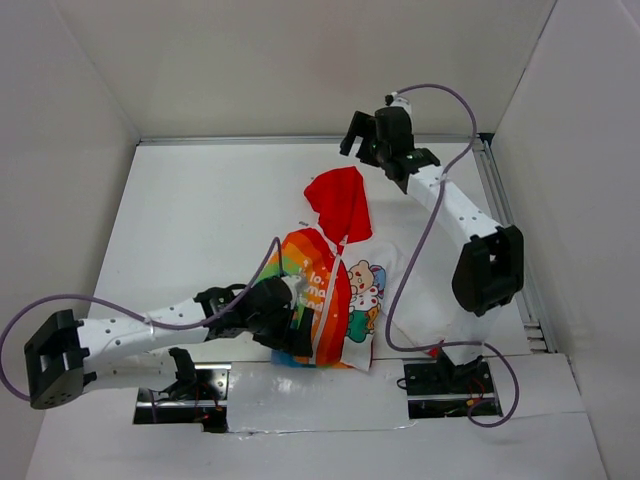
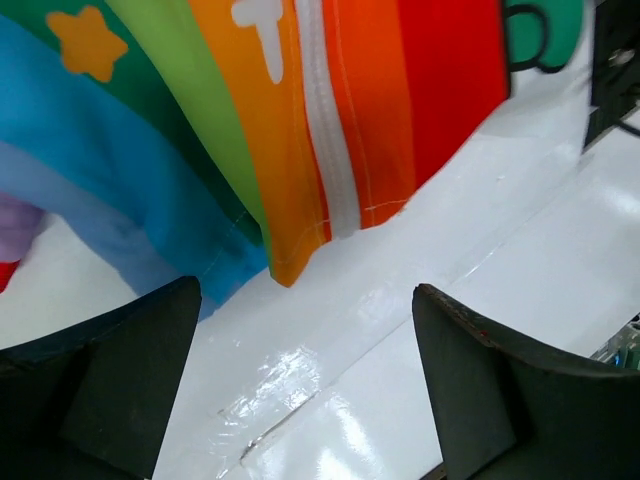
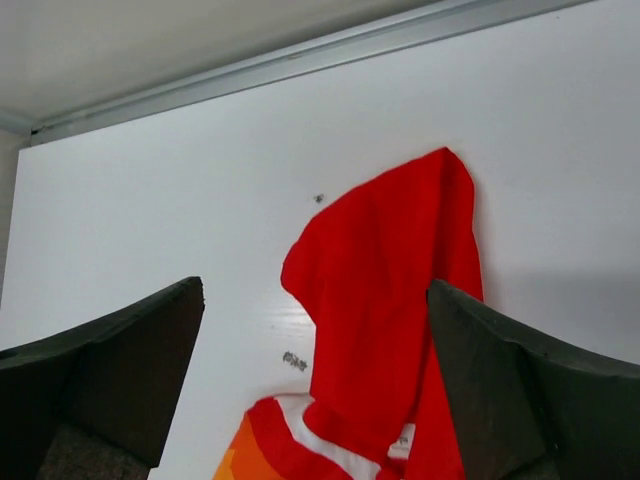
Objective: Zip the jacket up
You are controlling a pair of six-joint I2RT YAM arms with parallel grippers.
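The jacket (image 1: 335,295) lies in the middle of the table. Its red hood (image 1: 341,203) points to the far side, the rainbow half is on the left, and the white cartoon half (image 1: 366,297) is on the right. My left gripper (image 1: 296,332) is open at the rainbow half's bottom hem. In the left wrist view the left gripper (image 2: 305,395) is empty over bare table, just short of the hem and the white zipper tape (image 2: 327,150). My right gripper (image 1: 363,137) is open and empty, raised beyond the hood. The hood (image 3: 390,290) shows between the fingers of the right gripper (image 3: 315,400).
White walls close in the table on the left, back and right. A metal rail (image 1: 300,140) runs along the back edge. The right arm's purple cable (image 1: 400,290) loops down beside the jacket's right side. Both arm bases (image 1: 190,385) sit at the near edge.
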